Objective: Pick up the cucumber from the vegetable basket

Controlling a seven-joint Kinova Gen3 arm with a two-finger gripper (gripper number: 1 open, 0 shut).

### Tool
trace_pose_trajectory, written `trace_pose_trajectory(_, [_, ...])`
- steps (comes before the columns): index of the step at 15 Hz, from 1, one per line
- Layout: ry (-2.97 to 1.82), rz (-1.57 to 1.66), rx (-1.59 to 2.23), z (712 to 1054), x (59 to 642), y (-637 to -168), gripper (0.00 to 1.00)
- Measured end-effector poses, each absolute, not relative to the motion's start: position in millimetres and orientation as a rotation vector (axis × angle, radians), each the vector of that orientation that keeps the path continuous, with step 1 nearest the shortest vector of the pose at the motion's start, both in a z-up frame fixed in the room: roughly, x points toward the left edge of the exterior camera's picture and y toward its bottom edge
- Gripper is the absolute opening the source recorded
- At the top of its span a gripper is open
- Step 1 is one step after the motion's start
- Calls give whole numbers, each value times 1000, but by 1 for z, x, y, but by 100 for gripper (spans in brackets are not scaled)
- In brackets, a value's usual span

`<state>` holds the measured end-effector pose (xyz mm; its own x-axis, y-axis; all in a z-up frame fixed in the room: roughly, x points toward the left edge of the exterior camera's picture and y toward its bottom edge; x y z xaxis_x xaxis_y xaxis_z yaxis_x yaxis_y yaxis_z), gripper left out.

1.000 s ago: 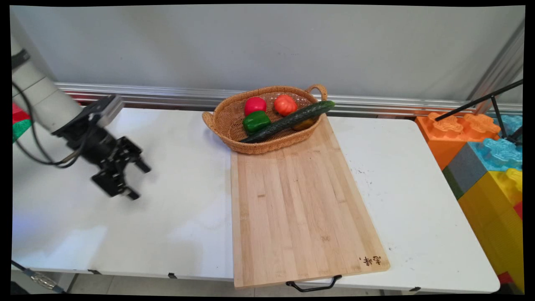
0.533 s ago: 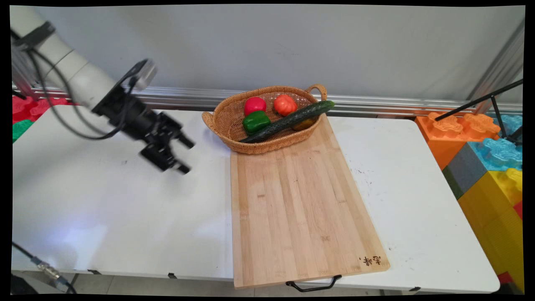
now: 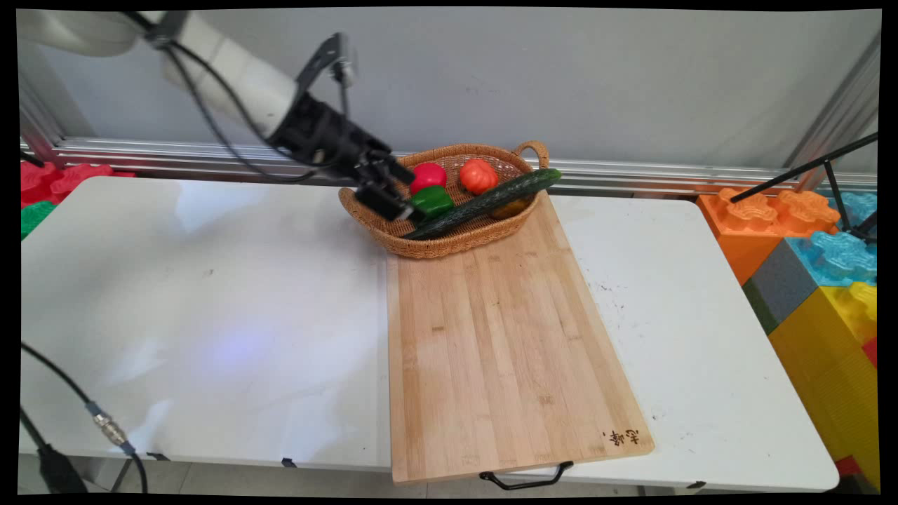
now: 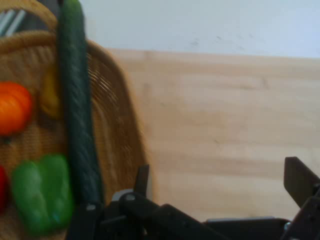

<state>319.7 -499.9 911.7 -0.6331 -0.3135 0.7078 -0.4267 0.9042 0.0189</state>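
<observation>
Near side: wooden cutting board [image 3: 501, 337] flat on white table [image 3: 196, 315]. Beyond it, wicker basket [image 3: 393, 224] holding cucumber [image 3: 484, 202], green pepper [image 3: 429, 202], red pepper [image 3: 428, 175], tomato [image 3: 478, 175]. Gripper [image 3: 400, 191] over basket's left rim, fingers spread, empty

Behind my worktop [image 3: 210, 294] stands a plain pale grey wall [image 3: 491, 70], with a ribbed aluminium rail [image 3: 210, 156] running along its foot. The worktop is white and glossy, catching soft patches of light on its left half (its right half carries some dark specks). A metal post [image 3: 842, 105] slants up at the far right. Big toy blocks [image 3: 821, 280] in orange, blue, grey and yellow are stacked beside the right end; red and green ones [image 3: 42, 189] sit past the left end.
</observation>
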Motion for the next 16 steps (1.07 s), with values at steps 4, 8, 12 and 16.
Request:
trace_pose_trajectory(4, [-2339,288,531,901,288,-528,100])
trace_pose_trajectory(8, [-2383,402,553,884,260,-564,100])
trace_pose_trajectory(12, [-2437,465,557,860,244,-592,100])
trace_pose_trajectory(16, [-2473,485,577,835,232,-611,100])
